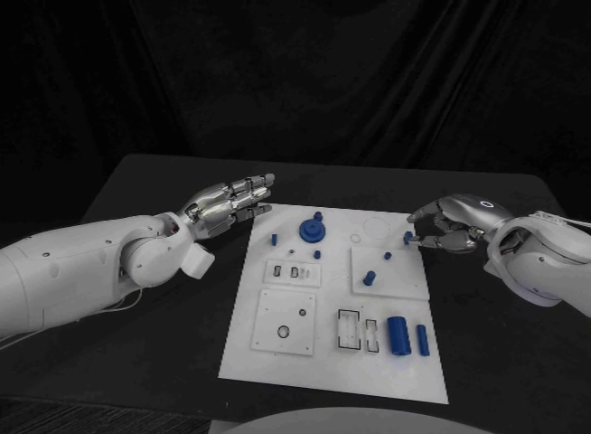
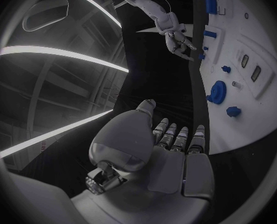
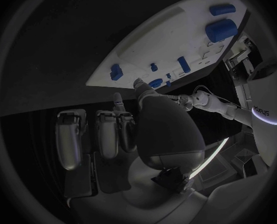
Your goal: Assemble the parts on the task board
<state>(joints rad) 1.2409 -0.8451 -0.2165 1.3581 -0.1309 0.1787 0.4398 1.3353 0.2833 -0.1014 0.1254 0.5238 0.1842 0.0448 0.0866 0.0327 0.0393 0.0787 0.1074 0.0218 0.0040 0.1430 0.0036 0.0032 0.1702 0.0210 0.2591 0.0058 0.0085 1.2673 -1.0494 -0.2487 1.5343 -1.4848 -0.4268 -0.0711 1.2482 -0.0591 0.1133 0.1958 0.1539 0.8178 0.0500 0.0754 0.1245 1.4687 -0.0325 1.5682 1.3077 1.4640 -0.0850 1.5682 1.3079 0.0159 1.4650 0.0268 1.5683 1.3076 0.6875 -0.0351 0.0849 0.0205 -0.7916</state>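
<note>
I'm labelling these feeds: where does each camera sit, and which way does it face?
Head view: on the robot's head, looking down at the white task board; left hand and right hand show.
Left wrist view: behind the left hand, facing the board.
Right wrist view: behind the right hand, facing the board.
Shared: the blue round gear part.

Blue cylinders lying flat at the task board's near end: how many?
2: a thick cylinder and a thin cylinder beside it, nearer the task board's right edge. Smaller blue parts elsewhere are not counted.
</note>
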